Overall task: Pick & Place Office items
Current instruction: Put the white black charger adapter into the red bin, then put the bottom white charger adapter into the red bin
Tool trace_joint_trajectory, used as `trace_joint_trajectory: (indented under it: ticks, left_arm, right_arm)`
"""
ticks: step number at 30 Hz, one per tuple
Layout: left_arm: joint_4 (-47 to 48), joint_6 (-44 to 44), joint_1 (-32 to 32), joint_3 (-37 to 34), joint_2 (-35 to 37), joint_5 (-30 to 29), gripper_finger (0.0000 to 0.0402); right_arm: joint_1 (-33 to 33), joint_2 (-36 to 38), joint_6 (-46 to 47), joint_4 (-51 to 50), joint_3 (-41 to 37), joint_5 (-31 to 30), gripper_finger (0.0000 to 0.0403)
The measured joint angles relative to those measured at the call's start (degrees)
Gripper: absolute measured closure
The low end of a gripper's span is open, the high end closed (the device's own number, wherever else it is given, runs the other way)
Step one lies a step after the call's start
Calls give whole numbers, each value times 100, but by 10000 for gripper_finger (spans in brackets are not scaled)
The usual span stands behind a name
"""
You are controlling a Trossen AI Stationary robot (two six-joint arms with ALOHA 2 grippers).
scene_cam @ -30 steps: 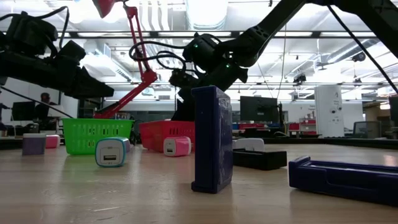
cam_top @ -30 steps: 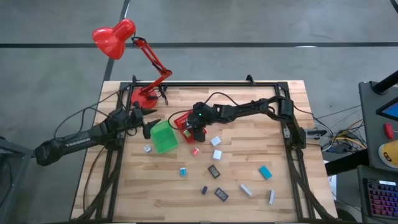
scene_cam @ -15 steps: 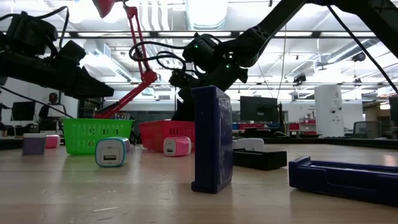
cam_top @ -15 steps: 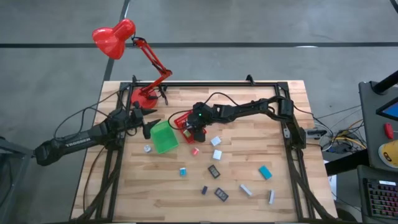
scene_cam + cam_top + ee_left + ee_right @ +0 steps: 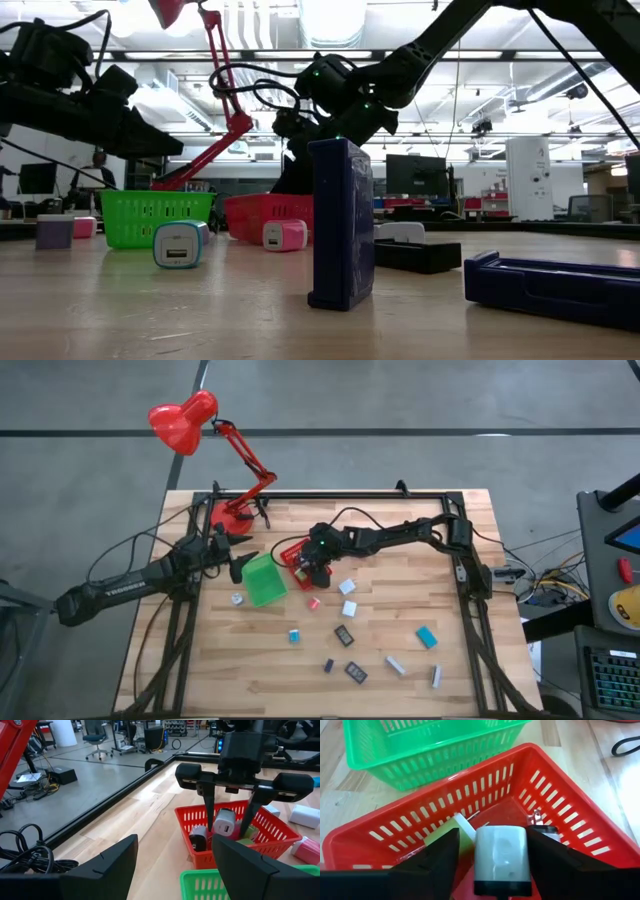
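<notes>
My right gripper (image 5: 492, 865) hangs open over the red bin (image 5: 291, 552), fingers pointing down into it. A white charger-like block (image 5: 501, 857) stands between its fingers, also in the left wrist view (image 5: 225, 822). The red bin holds a dark-and-white piece (image 5: 198, 839) and a pale green block (image 5: 451, 831). My left gripper (image 5: 175, 865) is open and waits beside the green bin (image 5: 264, 580), on its left. More small items lie flat on the table: a pink cube (image 5: 313, 602), white blocks (image 5: 348, 588), a teal block (image 5: 427, 637) and black pieces (image 5: 344, 635). My right gripper comes from above, with the white block's side (image 5: 522, 855) against one finger (image 5: 555, 865). A gap shows between the block and the other finger (image 5: 432, 865). What the block's lower end rests on is hidden, and I cannot tell whether the finger touches it.
A red desk lamp (image 5: 185, 420) stands at the table's far left corner, its arm reaching over the edge. A black frame (image 5: 330, 496) runs along the table's far edge and sides. Cables lie by the left arm. In the low view a dark blue box (image 5: 341, 223) stands upright.
</notes>
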State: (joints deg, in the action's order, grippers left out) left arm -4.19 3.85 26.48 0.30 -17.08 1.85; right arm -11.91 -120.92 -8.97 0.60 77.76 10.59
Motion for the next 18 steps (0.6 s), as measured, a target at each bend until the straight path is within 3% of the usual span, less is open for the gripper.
trace_joint_trajectory:
  ticks: [9, 18]
  left_arm:
    - [0, -1, 0, 1, 0, 0, 144]
    - [0, 1, 0, 0, 0, -2, 145]
  right_arm:
    - [-10, 9, 0, 10, 0, -11, 157]
    - [83, 394, 103, -85, 0, -91, 166]
